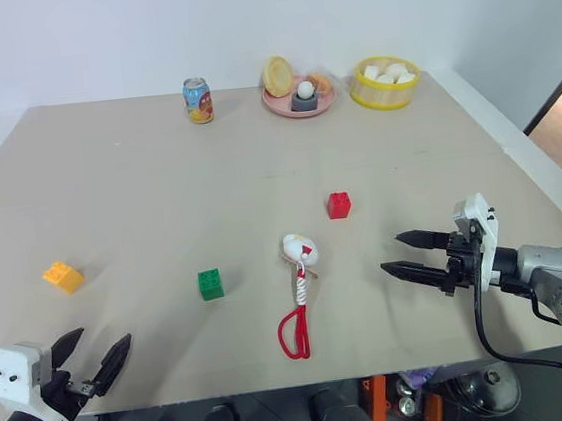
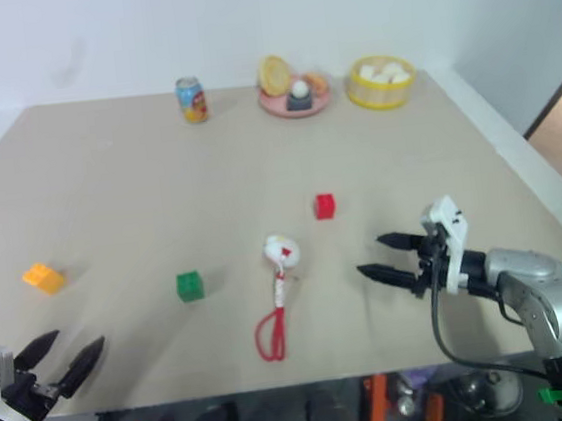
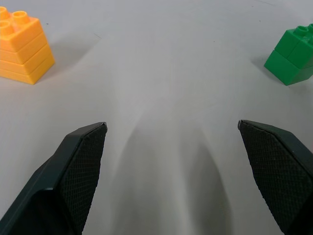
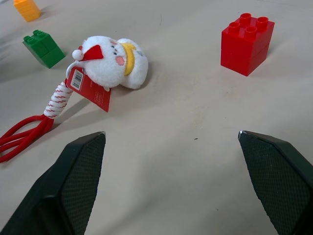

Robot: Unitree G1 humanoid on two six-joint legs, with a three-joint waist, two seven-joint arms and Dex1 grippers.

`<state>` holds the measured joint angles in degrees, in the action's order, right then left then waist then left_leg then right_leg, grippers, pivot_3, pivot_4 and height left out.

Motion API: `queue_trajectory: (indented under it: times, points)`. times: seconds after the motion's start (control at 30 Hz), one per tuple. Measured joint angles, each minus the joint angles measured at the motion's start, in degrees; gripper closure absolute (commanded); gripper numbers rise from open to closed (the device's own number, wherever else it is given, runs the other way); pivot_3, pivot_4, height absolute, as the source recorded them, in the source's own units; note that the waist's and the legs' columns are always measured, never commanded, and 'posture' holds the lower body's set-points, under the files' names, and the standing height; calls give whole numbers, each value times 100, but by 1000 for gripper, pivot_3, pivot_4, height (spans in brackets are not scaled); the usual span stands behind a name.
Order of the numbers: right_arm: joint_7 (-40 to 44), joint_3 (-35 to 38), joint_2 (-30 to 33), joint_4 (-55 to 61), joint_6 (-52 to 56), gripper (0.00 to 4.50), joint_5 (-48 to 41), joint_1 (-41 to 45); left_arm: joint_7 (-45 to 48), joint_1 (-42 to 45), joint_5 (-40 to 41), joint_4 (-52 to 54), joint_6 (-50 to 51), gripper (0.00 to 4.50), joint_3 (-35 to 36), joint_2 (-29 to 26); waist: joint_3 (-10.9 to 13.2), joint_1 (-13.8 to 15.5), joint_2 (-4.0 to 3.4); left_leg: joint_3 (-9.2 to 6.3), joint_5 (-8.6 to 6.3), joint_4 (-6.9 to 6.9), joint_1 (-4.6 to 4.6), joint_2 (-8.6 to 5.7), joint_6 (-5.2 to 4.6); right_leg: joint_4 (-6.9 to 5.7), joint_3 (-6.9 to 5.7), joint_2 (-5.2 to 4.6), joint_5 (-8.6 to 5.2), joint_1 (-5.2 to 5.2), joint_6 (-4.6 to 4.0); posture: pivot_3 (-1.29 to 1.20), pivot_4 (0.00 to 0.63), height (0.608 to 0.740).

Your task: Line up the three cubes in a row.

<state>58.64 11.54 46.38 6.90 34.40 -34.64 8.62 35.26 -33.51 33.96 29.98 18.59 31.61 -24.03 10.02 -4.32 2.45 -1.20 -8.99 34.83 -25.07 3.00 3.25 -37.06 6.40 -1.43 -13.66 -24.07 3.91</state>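
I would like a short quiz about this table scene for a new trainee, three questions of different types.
1. True or false: the right tool holds the red cube.
2. Which cube lies nearest the left tool: A red, B green, C orange-yellow?
3. Fill in: the rope toy lies between the green cube and the ___ cube.

Key: 1 false, both tools open and empty; 2 C; 3 red.

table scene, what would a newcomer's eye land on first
Three small studded plastic blocks lie scattered, not in a row: the orange-yellow block far left, the green block nearer the middle, the red block further back right. Between green and red lies a white plush toy on a red rope. Both open grippers, left and right, hold nothing.
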Motion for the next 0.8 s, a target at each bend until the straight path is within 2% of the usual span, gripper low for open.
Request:
queue_trajectory:
  times: [0.23, 0.5, 0.7, 0.8]
  points:
    - [-38, 0, -57, 149, 49, 0, -45, 3, 809, 429, 18, -652, -326, 48, -99, -357, -1, 0, -3, -1, 0, 0, 1, 1, 0, -2, -1, 2, 1, -6, -1, 0, 150, 740]
    - [134, -168, 58, 800, 502, 0, -393, 301, 1571, 966, 210, -477, -376, 48, -407, -1036, 0, 3, -5, 0, 0, -2, -1, 4, -1, -7, -1, 2, 2, 4, 0, 0, 150, 740]
    - [428, -1085, -201, 738, 348, 0, -186, 1478, 1601, 2843, 532, -137, -131, 48, -1039, -1457, -1, 3, -3, -2, 12, 0, 3, 6, -13, -12, -4, 10, 16, 14, 7, 0, 150, 740]
    - [591, -1458, -389, 305, 147, 0, 61, 1621, 1517, 3280, 541, -83, 34, 48, -1322, -1524, 0, 3, -4, 1, 8, -1, -4, 4, -10, -11, 0, 8, 9, 13, 19, 0, 150, 740]
